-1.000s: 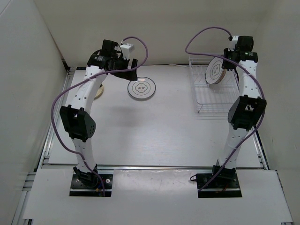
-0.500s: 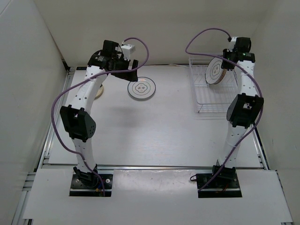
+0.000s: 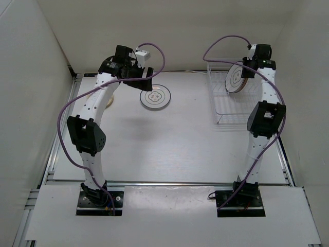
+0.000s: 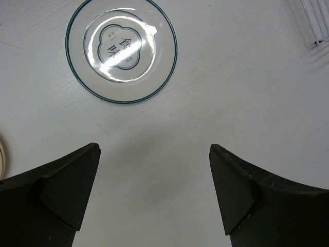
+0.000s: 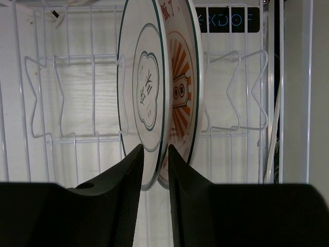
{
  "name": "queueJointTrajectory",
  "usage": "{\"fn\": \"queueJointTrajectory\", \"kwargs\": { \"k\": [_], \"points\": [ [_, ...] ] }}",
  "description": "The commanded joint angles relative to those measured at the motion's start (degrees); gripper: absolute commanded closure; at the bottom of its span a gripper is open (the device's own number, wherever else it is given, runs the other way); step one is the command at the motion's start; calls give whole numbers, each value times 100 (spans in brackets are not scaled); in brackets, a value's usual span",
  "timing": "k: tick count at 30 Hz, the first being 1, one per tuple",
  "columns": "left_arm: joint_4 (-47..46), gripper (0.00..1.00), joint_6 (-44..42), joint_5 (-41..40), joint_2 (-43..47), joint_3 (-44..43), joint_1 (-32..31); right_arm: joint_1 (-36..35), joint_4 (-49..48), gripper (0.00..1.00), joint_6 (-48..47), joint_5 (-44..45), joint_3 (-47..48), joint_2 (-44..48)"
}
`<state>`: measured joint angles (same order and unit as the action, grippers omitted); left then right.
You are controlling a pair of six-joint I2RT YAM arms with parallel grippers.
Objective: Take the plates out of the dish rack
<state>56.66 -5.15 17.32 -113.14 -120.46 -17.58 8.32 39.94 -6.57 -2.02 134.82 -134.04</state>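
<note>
Only the right wrist view shows us two plates on edge in the dish rack (image 3: 231, 108) at the tabletop's far right corner. The racked ringed plate (image 5: 141, 92) and the sunburst plate (image 5: 181, 87) both face the left edge. The right gripper (image 5: 154, 149) is about to clamp the racked ringed plate's rim. The left gripper (image 4: 154, 154), spread wide, hangs above the flat ringed plate (image 4: 122, 50) near the far edge. With the tan plate (image 4: 2, 159), we count four plates.
</note>
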Motion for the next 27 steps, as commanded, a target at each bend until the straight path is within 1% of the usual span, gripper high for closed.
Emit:
{"fn": "queueJointTrajectory", "kwargs": {
  "k": [1,2,4,5,8,12,17,19,22,24,26,27],
  "points": [
    [-15,1,-65,-106,108,23,-17,-14,-259,71,-55,53,360,-158],
    [-15,1,-65,-106,108,23,-17,-75,-259,81,-55,53,360,-219],
    [-15,1,-65,-159,108,23,-17,-76,-259,91,-55,53,360,-219],
    [-15,1,-65,-159,108,23,-17,-137,-259,100,-55,53,360,-219],
    [-15,1,-65,-159,108,23,-17,-190,-259,100,-55,175,360,-62],
    [-15,1,-65,-159,108,-30,-17,-313,-259,100,15,491,247,438],
    [-15,1,-13,-89,108,-91,-17,-602,-400,100,15,1343,132,967],
    [-15,1,-13,-27,108,-143,-17,-734,-513,100,15,1826,132,1169],
    [-15,1,40,34,108,-144,-17,-788,-566,100,15,2275,1,1441],
    [-15,1,40,95,108,-196,-17,-840,-567,100,15,2276,-70,1705],
    [-15,1,40,96,56,-197,-17,-840,-567,100,-46,2276,-333,1985],
    [-15,1,101,148,55,-249,-17,-840,-567,100,-133,2137,-412,2082]
  ]
}}
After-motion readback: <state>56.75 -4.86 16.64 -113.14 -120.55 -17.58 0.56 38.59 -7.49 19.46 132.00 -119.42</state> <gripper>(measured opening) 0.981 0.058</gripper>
